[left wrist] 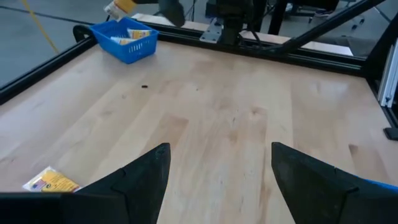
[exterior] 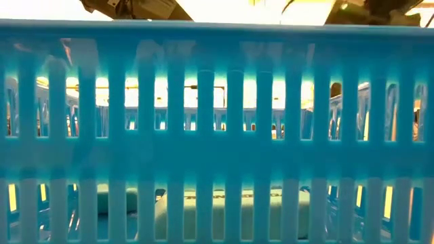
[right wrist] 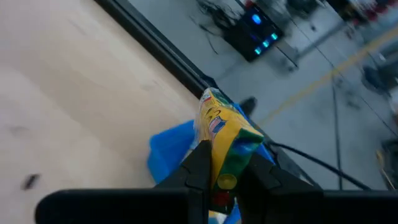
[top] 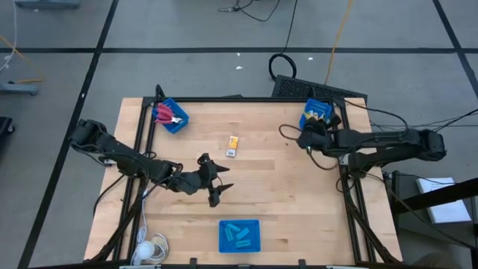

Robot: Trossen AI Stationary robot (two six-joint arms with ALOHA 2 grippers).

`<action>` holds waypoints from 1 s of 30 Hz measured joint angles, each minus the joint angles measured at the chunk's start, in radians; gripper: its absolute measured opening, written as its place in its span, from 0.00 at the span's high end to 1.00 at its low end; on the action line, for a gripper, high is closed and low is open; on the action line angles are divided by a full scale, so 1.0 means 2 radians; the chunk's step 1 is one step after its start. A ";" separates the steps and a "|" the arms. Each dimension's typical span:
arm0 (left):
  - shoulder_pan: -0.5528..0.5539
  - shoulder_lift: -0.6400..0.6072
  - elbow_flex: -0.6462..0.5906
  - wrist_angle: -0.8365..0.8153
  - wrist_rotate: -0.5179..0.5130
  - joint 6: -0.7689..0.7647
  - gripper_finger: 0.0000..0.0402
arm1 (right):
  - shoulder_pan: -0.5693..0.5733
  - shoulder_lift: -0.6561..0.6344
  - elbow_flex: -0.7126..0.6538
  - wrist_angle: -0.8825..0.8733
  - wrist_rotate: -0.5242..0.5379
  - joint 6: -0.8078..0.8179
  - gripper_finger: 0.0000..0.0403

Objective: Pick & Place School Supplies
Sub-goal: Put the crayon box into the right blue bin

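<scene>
My right gripper (top: 308, 133) is shut on a yellow-orange pack (right wrist: 225, 127) at the table's far right, over a blue bin (top: 318, 112) that holds more packs. The left wrist view shows that pack (left wrist: 119, 6) above the bin (left wrist: 124, 38). My left gripper (top: 222, 179) is open over the middle of the table and touches nothing. Another yellow pack (top: 232, 146) lies flat on the wood, beyond the left gripper; it also shows in the left wrist view (left wrist: 53, 182). Pink-handled scissors (top: 166, 114) lie in the far-left bin. Light-blue pieces (top: 239, 235) lie in the near bin. My right gripper pinches the yellow-orange pack by one end (right wrist: 222, 163) between its two fingers. The pack sticks out past the fingertips (right wrist: 200, 158). It is lifted clear of the table, over the far-right blue bin (right wrist: 171, 149).
Three blue bins stand on the table: far left (top: 179, 123), far right, and at the near edge (top: 224, 246). The near bin's slatted wall (exterior: 217, 135) fills the low view. A black frame rail (left wrist: 37, 78) runs around the table. Bare wood lies between the arms.
</scene>
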State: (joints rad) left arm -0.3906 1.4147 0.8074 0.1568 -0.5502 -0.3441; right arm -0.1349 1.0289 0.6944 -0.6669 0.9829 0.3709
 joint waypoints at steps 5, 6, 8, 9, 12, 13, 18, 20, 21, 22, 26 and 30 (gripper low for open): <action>0.000 0.000 0.000 -0.002 0.000 0.000 0.30 | -0.069 0.031 -0.021 0.020 0.000 -0.005 0.91; 0.000 0.000 0.000 -0.002 0.000 0.000 0.30 | -0.082 0.036 -0.027 0.024 -0.004 0.000 0.91; 0.000 0.000 0.000 -0.002 0.000 -0.001 0.30 | -0.107 0.046 -0.040 0.034 -0.008 0.004 0.91; 0.000 0.000 0.000 -0.002 0.000 -0.001 0.30 | -0.118 0.050 -0.046 0.038 -0.008 0.004 0.91; 0.000 0.000 0.000 -0.003 0.000 -0.001 0.30 | -0.142 0.055 -0.063 0.046 -0.008 0.003 0.91; 0.000 0.000 0.000 -0.003 0.000 -0.001 0.30 | -0.147 0.055 -0.067 0.048 -0.008 0.003 0.91; 0.004 0.000 0.000 -0.002 0.000 -0.001 0.30 | -0.159 0.055 -0.075 0.065 -0.006 -0.011 0.90; 0.007 0.000 0.000 -0.002 0.000 -0.001 0.30 | -0.162 0.055 -0.078 0.077 0.004 -0.012 0.88; 0.009 0.000 0.000 -0.002 0.000 -0.004 0.30 | -0.162 0.055 -0.079 0.078 0.006 -0.011 0.86; 0.009 0.000 0.000 -0.002 0.000 -0.005 0.30 | -0.162 0.054 -0.079 0.078 0.005 -0.008 0.84; 0.010 0.001 0.000 -0.002 0.000 -0.009 0.30 | -0.161 0.054 -0.080 0.081 0.004 0.005 0.73; 0.010 0.001 0.000 -0.002 0.000 -0.009 0.30 | -0.161 0.054 -0.080 0.091 -0.013 0.018 0.61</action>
State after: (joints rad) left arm -0.3714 1.4158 0.8074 0.1524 -0.5503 -0.3619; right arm -0.4568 1.1378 0.5354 -0.4846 0.9560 0.4068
